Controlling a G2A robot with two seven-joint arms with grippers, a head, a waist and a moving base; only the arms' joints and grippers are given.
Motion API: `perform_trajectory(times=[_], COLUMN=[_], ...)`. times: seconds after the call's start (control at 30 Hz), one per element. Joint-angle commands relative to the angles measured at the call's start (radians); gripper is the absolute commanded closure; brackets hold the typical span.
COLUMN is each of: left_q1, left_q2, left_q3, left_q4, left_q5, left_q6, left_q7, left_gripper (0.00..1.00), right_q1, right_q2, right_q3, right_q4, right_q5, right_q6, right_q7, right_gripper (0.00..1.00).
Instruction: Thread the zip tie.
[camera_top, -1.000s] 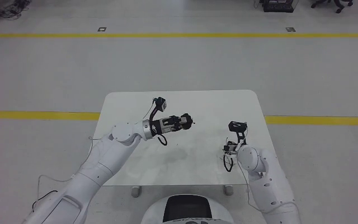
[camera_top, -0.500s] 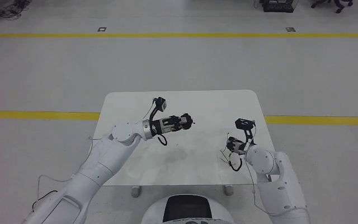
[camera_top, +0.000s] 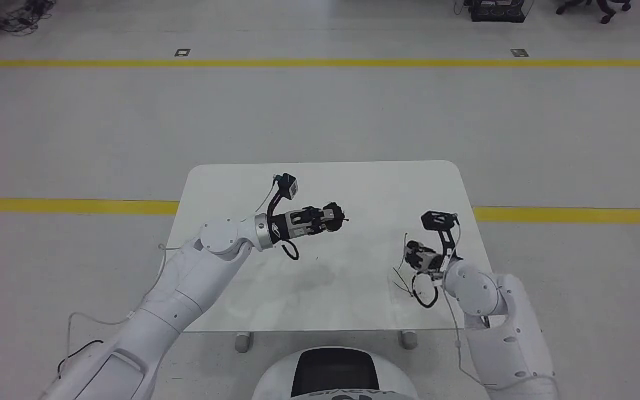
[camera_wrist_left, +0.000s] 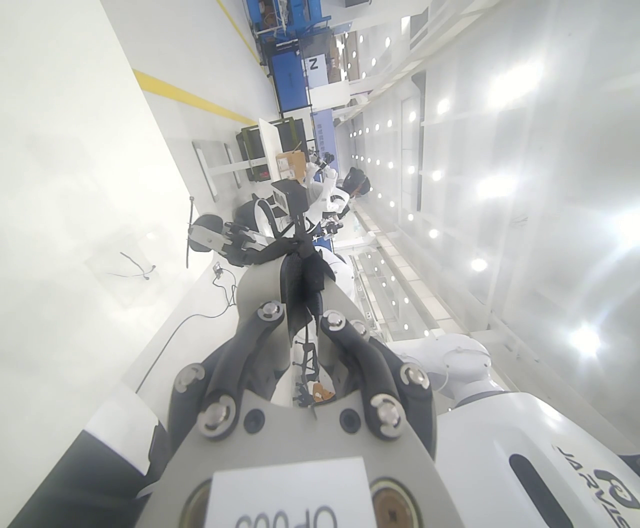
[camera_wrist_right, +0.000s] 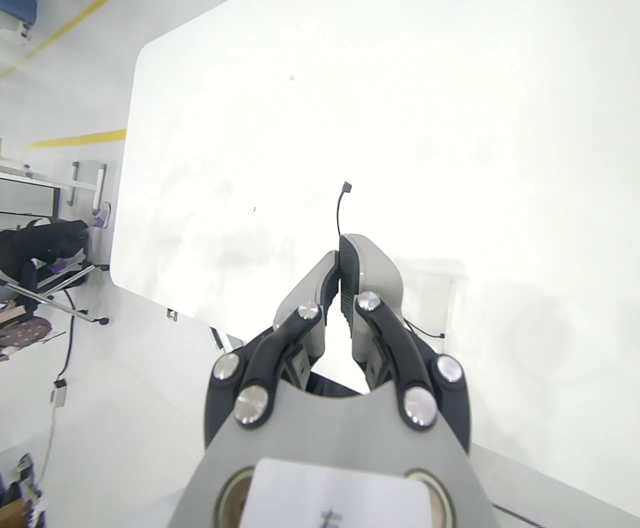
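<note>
At the top view's lower right, the right gripper (camera_wrist_right: 339, 256) is clamped on the zip tie (camera_wrist_right: 338, 215), head poking free; threading looks unstarted, and the left gripper (camera_top: 338, 213), pinched together mid-frame, likely must take the tail.

Bright even overhead light; ceiling lamps (camera_wrist_left: 505, 87) flare; table (camera_wrist_right: 450, 125) washed out; faint shadows.

The zip tie (camera_wrist_right: 338, 215) pokes out of the right gripper (camera_wrist_right: 340, 251); whether the left gripper (camera_wrist_left: 300, 250) holds anything is too small to tell.
</note>
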Motion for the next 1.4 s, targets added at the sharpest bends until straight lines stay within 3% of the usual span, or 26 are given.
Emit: perform_trajectory(times=[0.0, 0.17, 0.3, 0.57, 0.97, 1.13, 1.37], left_q1=[0.000, 0.000, 0.000, 0.000, 0.011, 0.056, 0.072], left_q2=[0.000, 0.000, 0.000, 0.000, -0.001, -0.006, -0.026], left_q3=[0.000, 0.000, 0.000, 0.000, 0.003, 0.024, 0.098], left_q4=[0.000, 0.000, 0.000, 0.000, -0.009, -0.041, -0.038], left_q5=[0.000, 0.000, 0.000, 0.000, -0.003, -0.063, -0.061], left_q6=[0.000, 0.000, 0.000, 0.000, 0.008, 0.033, 0.055], left_q7=[0.000, 0.000, 0.000, 0.000, 0.023, 0.013, 0.009], left_gripper=[1.00, 1.00, 1.00, 1.00, 1.00, 1.00, 1.00], right_q1=[-0.037, -0.091, -0.104, -0.106, -0.105, -0.119, -0.118], right_q2=[0.005, 0.016, 0.037, 0.119, 0.122, 0.133, 0.168], right_q3=[0.027, 0.065, 0.051, -0.010, -0.013, -0.019, -0.076], right_q4=[-0.027, -0.048, -0.093, -0.130, -0.129, -0.120, -0.061], right_q5=[0.055, 0.146, 0.196, 0.232, 0.236, 0.222, 0.151], right_q6=[-0.064, -0.232, -0.233, -0.233, -0.233, -0.233, -0.233], right_q7=[-0.101, -0.188, -0.205, -0.300, -0.308, -0.464, -0.671], right_gripper=[1.00, 1.00, 1.00, 1.00, 1.00, 1.00, 1.00])
